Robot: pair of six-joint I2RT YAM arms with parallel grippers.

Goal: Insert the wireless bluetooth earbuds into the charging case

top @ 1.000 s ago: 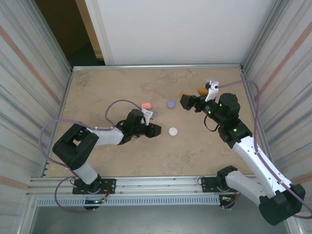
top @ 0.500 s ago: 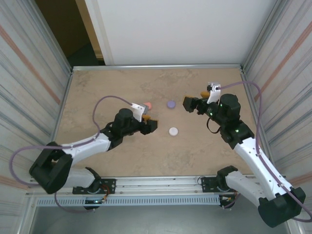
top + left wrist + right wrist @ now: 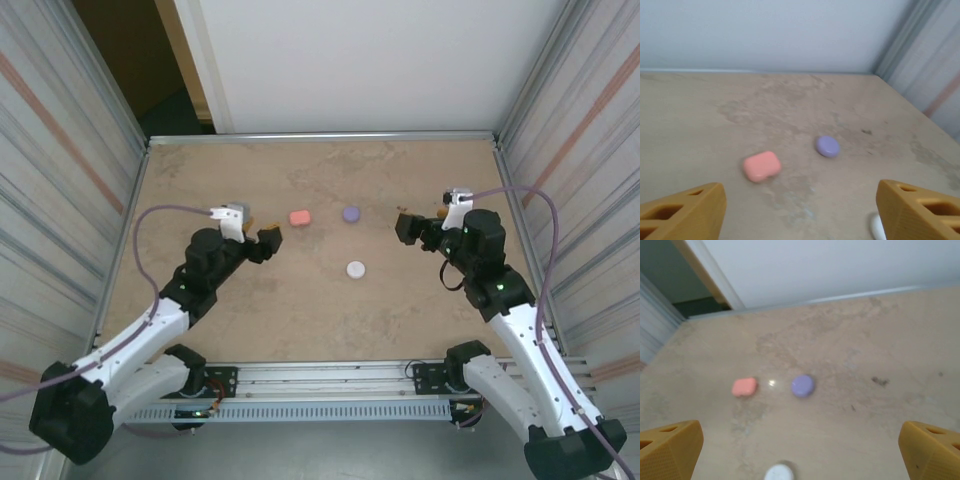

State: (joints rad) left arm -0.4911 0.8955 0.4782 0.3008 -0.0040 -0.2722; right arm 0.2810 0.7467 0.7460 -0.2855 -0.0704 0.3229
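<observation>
- In the overhead view, you have the coral-pink rounded-rectangle charging case (image 3: 300, 217) lying flat just above the centre of the frame, on the beige mottled worktop (image 3: 400, 320).
- Just to its right, with a clear gap between them, lies the purple oval charging case (image 3: 351, 214).
- The white round charging case (image 3: 355, 269) sits below the purple one, near the middle of the frame and apart from both others.
- All three cases look closed. You cannot tell whether the wireless bluetooth earbuds sit inside them.
- Your left hand (image 3: 262, 236) hangs left of centre in the overhead view, to the left of the coral-pink case and a little lower, not touching it.
- In the left wrist view its orange fingers (image 3: 682, 212) stand wide apart at the bottom corners with nothing between them. The coral-pink and purple cases lie mid-frame beyond them, and the white one peeks out beside the right-hand finger at the lower right.
- Your right hand (image 3: 403, 225) hangs right of centre in the overhead view, well apart from the purple case and pointing toward it.
- In the right wrist view its orange fingers (image 3: 670, 447) are also spread wide and hold nothing. The coral-pink and purple cases sit side by side left of centre, and the white case is at the bottom edge.
</observation>
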